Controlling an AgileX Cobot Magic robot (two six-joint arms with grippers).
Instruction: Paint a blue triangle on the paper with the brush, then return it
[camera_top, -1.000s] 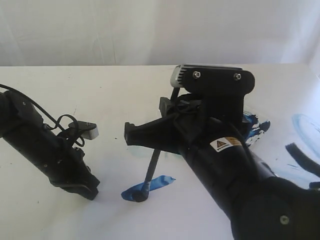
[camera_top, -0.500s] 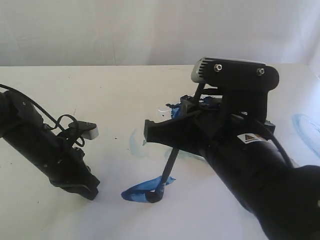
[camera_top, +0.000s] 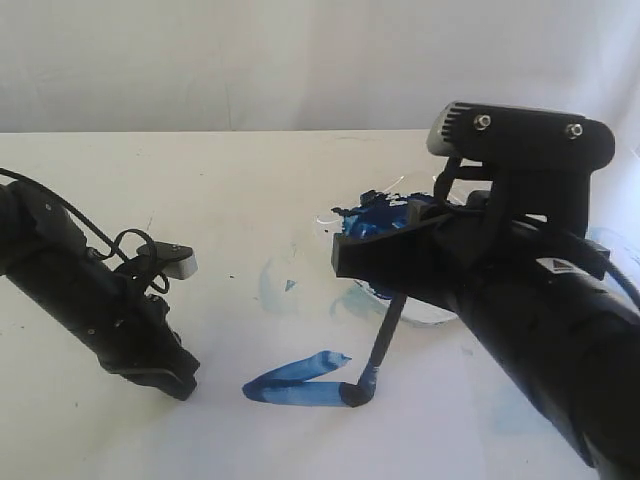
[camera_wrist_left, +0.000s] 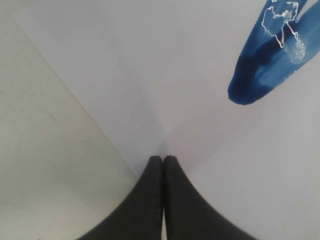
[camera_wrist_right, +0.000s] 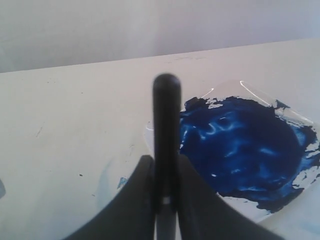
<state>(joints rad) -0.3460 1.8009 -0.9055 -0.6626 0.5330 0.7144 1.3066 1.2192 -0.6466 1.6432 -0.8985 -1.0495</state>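
Two sides of the blue triangle (camera_top: 295, 385) are laid on the paper (camera_wrist_left: 150, 60), lower centre. The brush (camera_top: 383, 340) is clamped in the right hand (camera_wrist_right: 165, 195), tip down. The closing side and the return are judged outstanding.

My right claw (camera_top: 345, 255) holds the brush (camera_top: 385, 335) over the paper (camera_wrist_left: 150, 75) — tip on the right end of the painted strokes (camera_top: 295, 380). The paint dish (camera_wrist_right: 252, 90) lies behind them; my left claw (camera_wrist_left: 163, 159) sits left of them, at the paper's edge.
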